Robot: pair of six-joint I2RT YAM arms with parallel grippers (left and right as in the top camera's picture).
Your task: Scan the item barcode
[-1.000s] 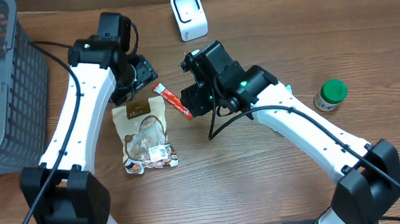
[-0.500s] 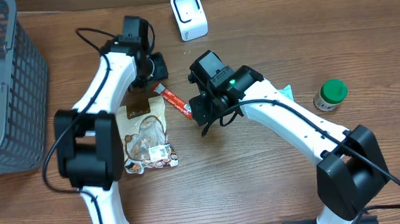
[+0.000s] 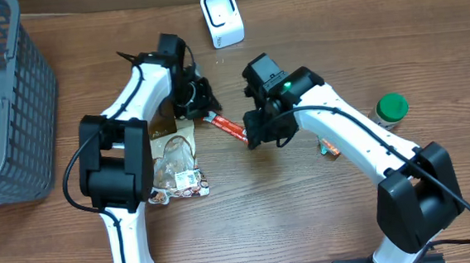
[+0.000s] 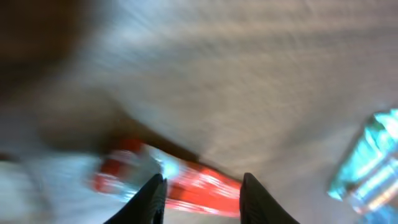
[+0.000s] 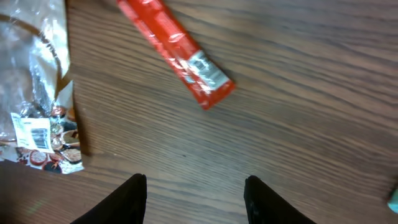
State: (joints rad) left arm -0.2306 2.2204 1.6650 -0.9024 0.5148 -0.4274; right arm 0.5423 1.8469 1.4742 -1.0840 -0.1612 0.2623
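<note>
The item, a red stick packet, lies slanted at mid-table, its upper-left end under my left gripper. The left wrist view is blurred, but the red packet fills the gap between the two dark fingers of that gripper, which is partly open over it. My right gripper hovers just right of the packet's lower end, open, with only bare wood between its fingers. The right wrist view has the packet ahead of that gripper. A white barcode scanner stands at the back.
A clear snack bag lies below the left gripper, also seen as the snack bag in the right wrist view. A grey mesh basket fills the left side. A green-capped bottle and a small orange packet lie at the right.
The left gripper swung right and partly closed over the red packet's end, and the packet shifted right with it. The right gripper moved right and slightly down, staying open.
</note>
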